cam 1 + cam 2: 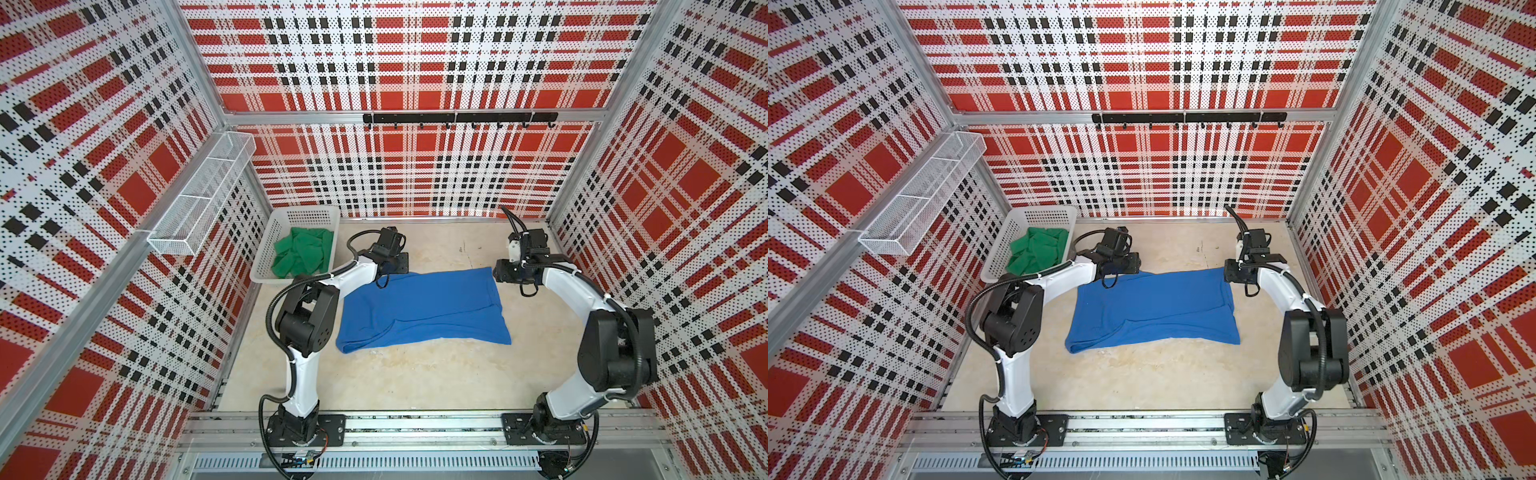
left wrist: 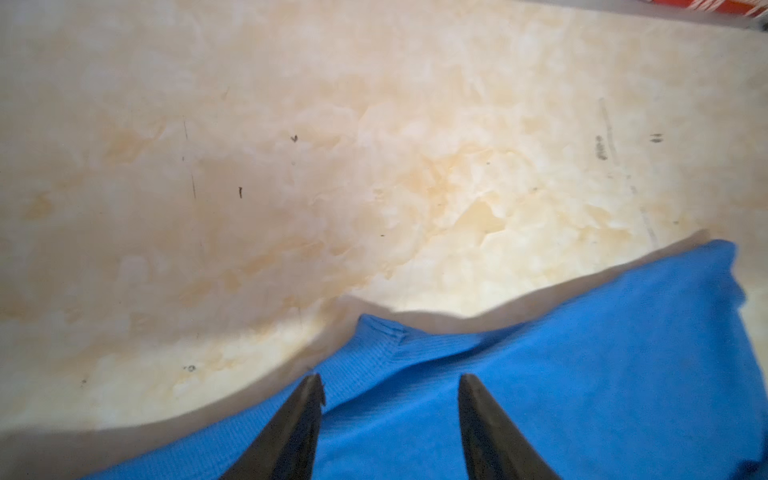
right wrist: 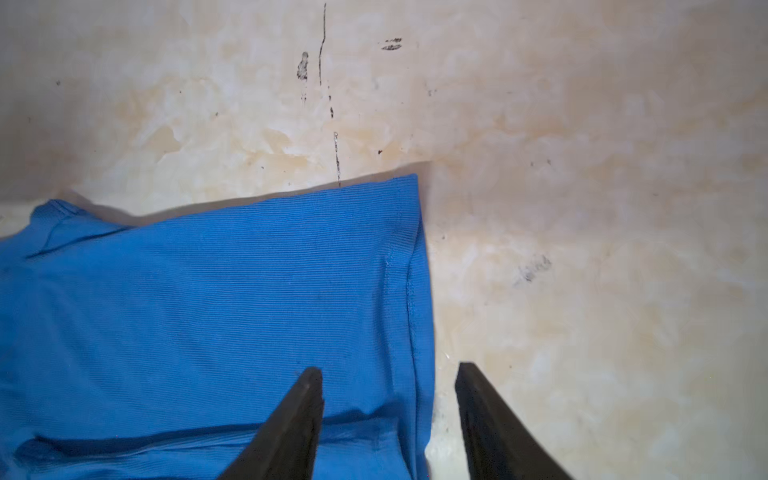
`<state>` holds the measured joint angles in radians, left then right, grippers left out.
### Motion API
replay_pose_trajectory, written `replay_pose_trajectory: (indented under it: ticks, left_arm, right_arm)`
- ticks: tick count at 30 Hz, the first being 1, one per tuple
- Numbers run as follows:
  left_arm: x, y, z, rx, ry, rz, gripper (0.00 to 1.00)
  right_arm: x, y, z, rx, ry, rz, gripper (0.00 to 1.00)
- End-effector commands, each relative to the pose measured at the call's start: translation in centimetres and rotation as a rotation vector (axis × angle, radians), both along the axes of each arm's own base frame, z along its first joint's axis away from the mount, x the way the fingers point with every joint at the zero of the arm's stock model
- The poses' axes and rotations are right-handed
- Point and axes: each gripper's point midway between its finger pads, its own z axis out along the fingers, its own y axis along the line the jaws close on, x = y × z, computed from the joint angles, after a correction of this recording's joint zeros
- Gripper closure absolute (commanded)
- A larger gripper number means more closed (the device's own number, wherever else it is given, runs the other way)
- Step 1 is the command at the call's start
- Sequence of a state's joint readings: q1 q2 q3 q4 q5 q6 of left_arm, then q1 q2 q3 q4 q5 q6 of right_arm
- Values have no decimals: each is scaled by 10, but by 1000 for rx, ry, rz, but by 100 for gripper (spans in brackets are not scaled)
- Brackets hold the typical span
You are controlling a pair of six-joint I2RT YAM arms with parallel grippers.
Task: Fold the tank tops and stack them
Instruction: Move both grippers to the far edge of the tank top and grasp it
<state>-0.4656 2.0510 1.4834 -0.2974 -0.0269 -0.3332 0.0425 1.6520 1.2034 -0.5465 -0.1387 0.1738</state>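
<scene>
Evidently the job was in its early part. The bright royal blue, fine-ribbed fabric tank top (image 1: 419,309) lay spread in the middle of the beige marbled tabletop (image 1: 415,382). The kelly green fabric tank top (image 1: 305,251) sat crumpled inside the white perforated plastic basket (image 1: 309,217) at the far left of the table, well apart from the blue one. Nothing was stacked, and the green one looked untouched.

In both top views the blue garment formed a rough rectangle, wider than deep. An edge of an upper layer ran across it, which suggested it was doubled over at least in part. By my reading it wanted further folds before it made a compact packet, and the green one had yet to be taken out, folded and stacked with it.

The cloth lay fairly smooth, with a soft ripple near its front left corner (image 1: 1077,347) and a stitched hem along its right side (image 3: 411,291).

The left gripper (image 2: 391,376) was at the far left corner, jaws apart over blue fabric, clamping nothing. The right gripper (image 3: 388,368) was at the far right corner, jaws also apart. They straddled the hem, one finger over cloth and the other over bare table, and held nothing.
</scene>
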Motion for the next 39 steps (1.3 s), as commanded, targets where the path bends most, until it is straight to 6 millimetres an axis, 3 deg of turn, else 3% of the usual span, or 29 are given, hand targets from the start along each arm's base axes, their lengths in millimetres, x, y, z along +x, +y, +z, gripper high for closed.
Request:
replay_pose_trajectory:
  ticks: [1,5,14,23,32,39]
  left_arm:
    - [3,9,-19,89,29,-31,42]
    - [11,11,-34,122,39,-43,42]
    - [24,2,-42,117,36,-54,43]
    - [14,3,-62,107,87,-50,48]
    - [17,-4,-65,87,87,-54,59]
    - [20,-1,-70,79,80,-8,66]
  right_arm:
    - [14,6,7,21,-40,52,46]
    - [16,4,-6,11,-15,50,47]
    - [33,1,-20,1,-17,46,47]
    - [59,-5,-45,-30,27,49,47]
    - [83,-8,-67,-61,28,69,51]
    - [91,-3,-89,-52,66,89,55]
